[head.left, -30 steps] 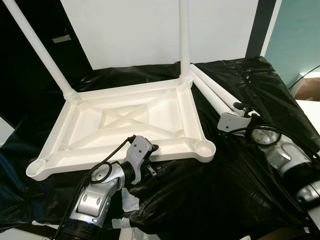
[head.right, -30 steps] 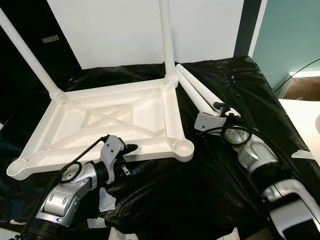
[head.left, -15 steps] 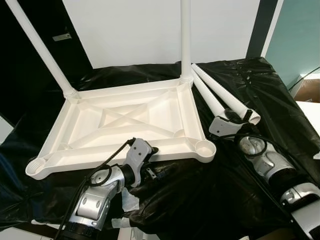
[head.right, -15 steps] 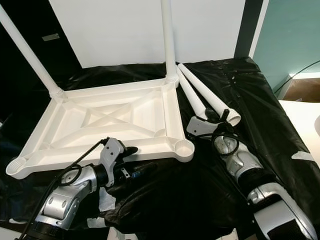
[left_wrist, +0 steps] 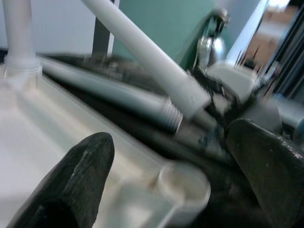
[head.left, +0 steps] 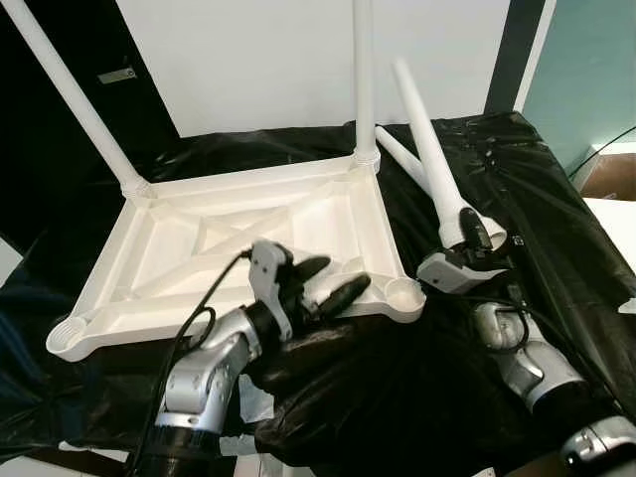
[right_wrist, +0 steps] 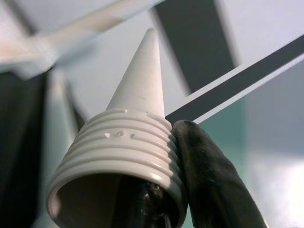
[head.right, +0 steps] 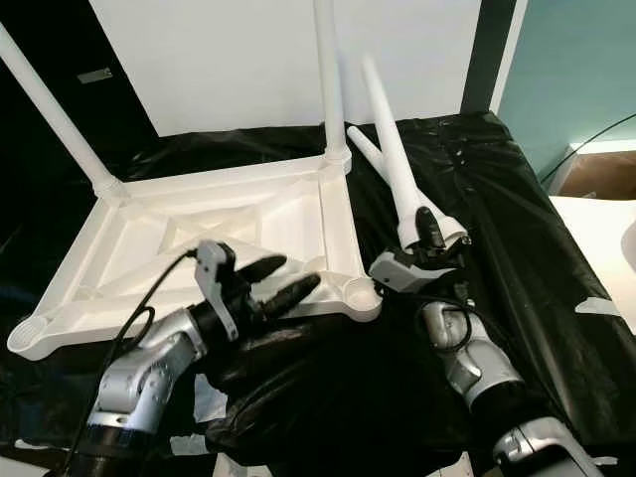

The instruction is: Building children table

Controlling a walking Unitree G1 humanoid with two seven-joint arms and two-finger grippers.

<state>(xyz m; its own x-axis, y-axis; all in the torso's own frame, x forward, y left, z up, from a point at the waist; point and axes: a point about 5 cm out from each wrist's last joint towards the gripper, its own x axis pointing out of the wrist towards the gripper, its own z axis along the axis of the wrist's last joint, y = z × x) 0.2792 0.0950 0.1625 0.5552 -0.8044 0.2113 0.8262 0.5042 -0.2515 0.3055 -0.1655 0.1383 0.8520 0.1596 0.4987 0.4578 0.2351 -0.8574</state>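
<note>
The white table top (head.left: 149, 268) lies upside down on the black sheet, with two white legs (head.left: 364, 79) screwed into its far corners. My right gripper (head.left: 469, 237) is shut on the threaded end (right_wrist: 123, 142) of a third leg (head.left: 422, 139), which tilts up and away just right of the empty near-right corner socket (head.left: 403, 291). One finger (right_wrist: 209, 175) presses against the thread. My left gripper (head.left: 340, 276) hovers open over the table top's near rim, left of that socket (left_wrist: 184, 183). A fourth leg (head.left: 400, 159) lies on the sheet behind.
The black plastic sheet (head.left: 517, 179) covers the whole work surface, wrinkled and bunched at the front. The near-left corner socket (head.left: 65, 338) stands empty. A white wall panel (head.left: 258, 60) rises behind and a teal wall (head.left: 586, 60) at the right.
My right gripper has lifted the leg from lying on the sheet to pointing steeply upward. My left gripper has risen from below the near rim and now spreads over it.
</note>
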